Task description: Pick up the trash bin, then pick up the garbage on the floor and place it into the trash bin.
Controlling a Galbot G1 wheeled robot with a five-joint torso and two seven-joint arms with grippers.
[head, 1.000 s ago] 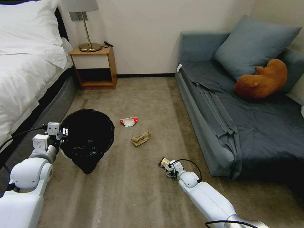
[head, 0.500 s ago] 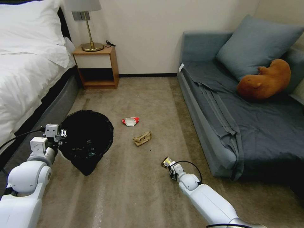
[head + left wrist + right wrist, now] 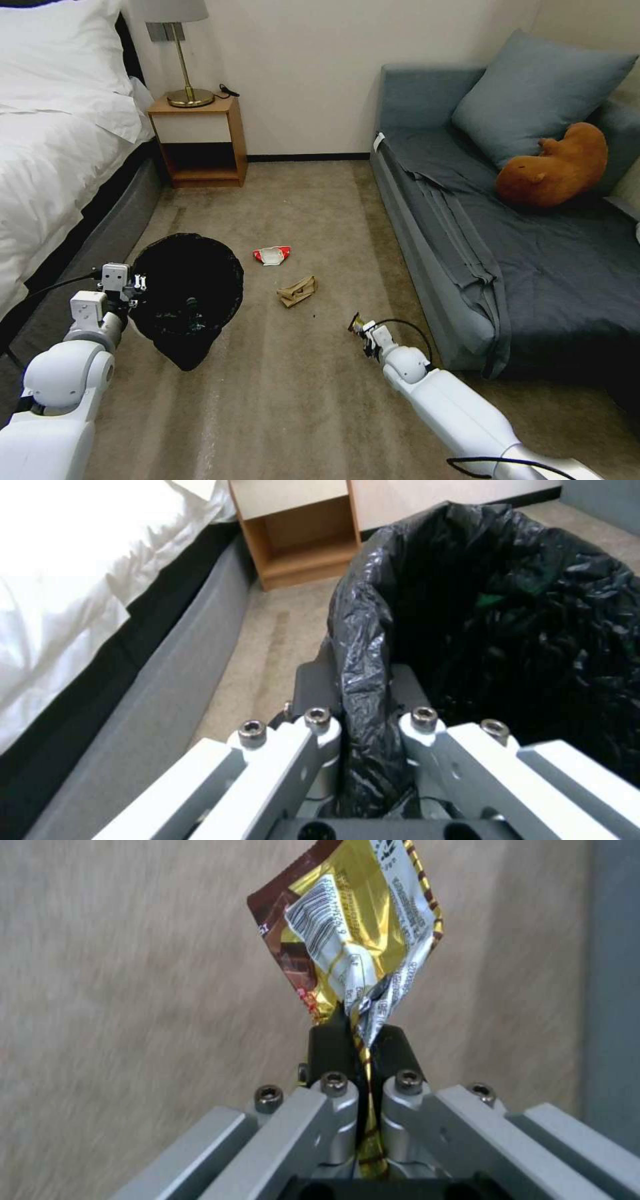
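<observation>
Since a second ago, the right gripper (image 3: pixel 361 328) has edged toward the sofa (image 3: pixel 427 267) with the yellow-brown wrapper (image 3: pixel 350 935), its jaws pinched tight on the wrapper's lower end so the foil sticks out past the fingertips, above the carpet (image 3: pixel 300 400). Beside the bed (image 3: pixel 53 153), the left gripper (image 3: pixel 363 710) stays clamped on the trash bin (image 3: pixel 187 293) rim, with the black liner between its jaws.

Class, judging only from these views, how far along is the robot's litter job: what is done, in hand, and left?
Done: the left gripper grips the trash bin by its rim. In hand: the right gripper pinches a gold wrapper. Left: the red-and-white wrapper and crumpled brown paper lie on the carpet.
</observation>
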